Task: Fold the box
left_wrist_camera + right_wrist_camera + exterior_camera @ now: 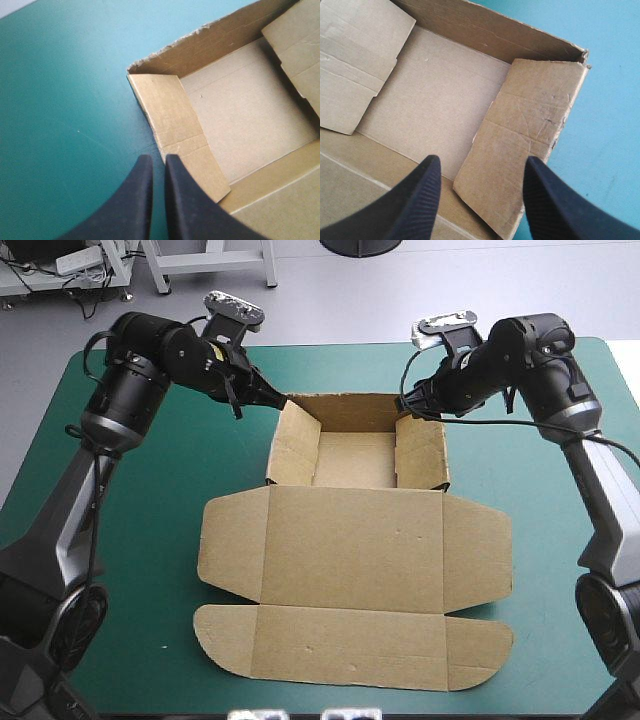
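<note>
The brown box (352,540) lies mid-table as an open tray (356,458) with raised walls, its lid flat toward the near edge. My left gripper (274,400) hovers at the tray's far left corner. In the left wrist view its black fingers (159,161) are shut with only a slit between them, just outside the left wall (172,117) and holding nothing. My right gripper (406,408) is over the far right corner. It stands open (482,162), its fingers straddling the inward-leaning right wall flap (530,130) without pinching it.
The lid's side flaps (228,540) and its front tuck flap (350,645) lie flat on the teal-green cover (130,540). Bare cover lies to the left and right of the box and beyond its far wall.
</note>
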{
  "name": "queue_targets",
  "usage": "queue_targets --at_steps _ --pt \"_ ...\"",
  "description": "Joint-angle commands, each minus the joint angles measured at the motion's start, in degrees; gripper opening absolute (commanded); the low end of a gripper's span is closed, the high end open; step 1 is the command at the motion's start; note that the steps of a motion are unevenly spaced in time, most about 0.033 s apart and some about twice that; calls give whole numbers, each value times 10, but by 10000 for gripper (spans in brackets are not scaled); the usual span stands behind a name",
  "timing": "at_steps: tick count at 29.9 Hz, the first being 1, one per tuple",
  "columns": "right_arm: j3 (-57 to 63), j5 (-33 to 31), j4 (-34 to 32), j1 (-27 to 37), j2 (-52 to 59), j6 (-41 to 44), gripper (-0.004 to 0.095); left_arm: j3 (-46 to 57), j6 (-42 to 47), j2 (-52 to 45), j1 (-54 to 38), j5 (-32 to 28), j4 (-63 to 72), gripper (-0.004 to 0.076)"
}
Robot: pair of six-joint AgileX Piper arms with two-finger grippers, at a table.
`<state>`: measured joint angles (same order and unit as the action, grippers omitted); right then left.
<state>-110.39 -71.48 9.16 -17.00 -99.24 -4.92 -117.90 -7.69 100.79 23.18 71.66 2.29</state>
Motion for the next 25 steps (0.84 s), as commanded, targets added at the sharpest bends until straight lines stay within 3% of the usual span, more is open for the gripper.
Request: queue_targets --at_steps 1,4,9,17,25 --pt "-14 -6 -4 3 32 -15 341 -16 -32 -61 3 28 7 -6" --pt "-14 -6 -26 3 32 -15 266 -16 -42 -88 3 28 -9 -6" --pt "-11 -6 -57 3 28 -17 271 23 -42 -132 3 28 -63 -6" --pt "3 -6 -78 3 0 -8 553 237 -42 -257 3 28 -142 -6" --pt "3 -6 -77 3 -46 -6 568 400 -21 -366 3 27 -140 -6"
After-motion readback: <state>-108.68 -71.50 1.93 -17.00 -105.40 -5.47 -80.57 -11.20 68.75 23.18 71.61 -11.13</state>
